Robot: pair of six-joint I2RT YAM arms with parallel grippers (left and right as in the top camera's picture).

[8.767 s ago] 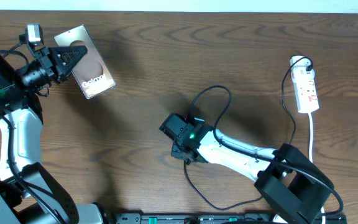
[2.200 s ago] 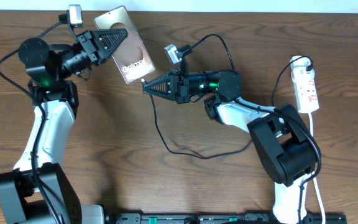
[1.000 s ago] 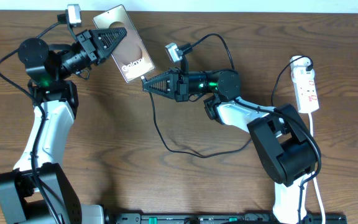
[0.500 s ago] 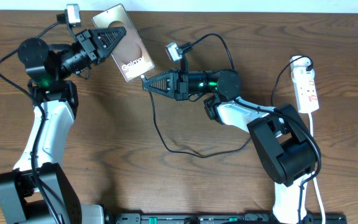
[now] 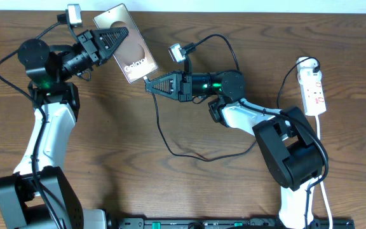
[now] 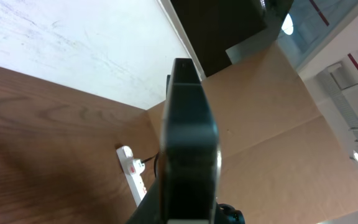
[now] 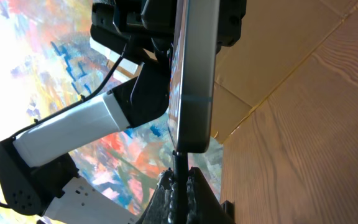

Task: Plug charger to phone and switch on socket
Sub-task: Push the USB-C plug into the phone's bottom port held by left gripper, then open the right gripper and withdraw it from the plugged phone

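Plug meets phone!
Left pincer (image 5: 124, 33) pinches phone (image 5: 136, 61); right pincer (image 5: 149, 86) pinches charger (image 5: 159, 124), plug at phone's edge.

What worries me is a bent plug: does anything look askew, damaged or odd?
Nothing stands out. The left pincer grips the phone; the charger plug, in the right pincer, meets its lower edge in line. The socket lies flat.

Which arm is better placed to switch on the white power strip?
Right. The white elongated power strip lies on the right arm's side, while the left end effector is shut on the flat brownish-grey phone. The right end effector only holds the thin black charger plug.
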